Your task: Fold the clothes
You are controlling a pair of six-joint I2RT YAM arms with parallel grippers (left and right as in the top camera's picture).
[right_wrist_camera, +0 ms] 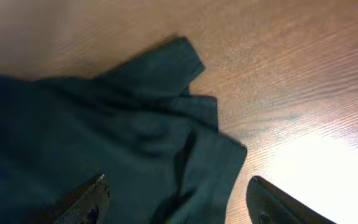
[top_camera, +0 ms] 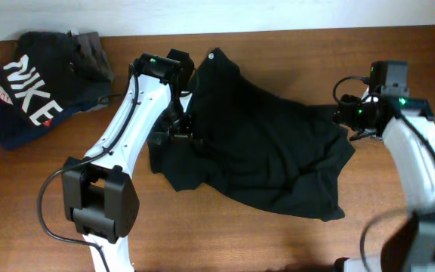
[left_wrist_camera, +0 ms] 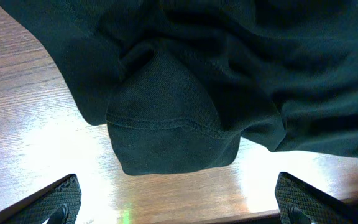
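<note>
Brown wooden table [top_camera: 278, 242] is carrying the black T-shirt [top_camera: 263, 151], which is lying crumpled across its middle, collar toward the far edge. At a hemmed fold on the shirt's left side, the left tool [left_wrist_camera: 182, 208] is hovering with jaws wide apart, gripping nothing. Over the shirt's right edge, the right tool [right_wrist_camera: 179, 202] is moving with fingers parted, fabric beneath. At the far left corner, the NIKE garment [top_camera: 25, 94] is lying.

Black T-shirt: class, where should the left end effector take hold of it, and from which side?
I would grip the hemmed flap, likely a sleeve, that juts out of the crumpled black T-shirt onto the table. Come from the bare wood side, where the open left end effector faces it: that edge is free and lies flat.
</note>
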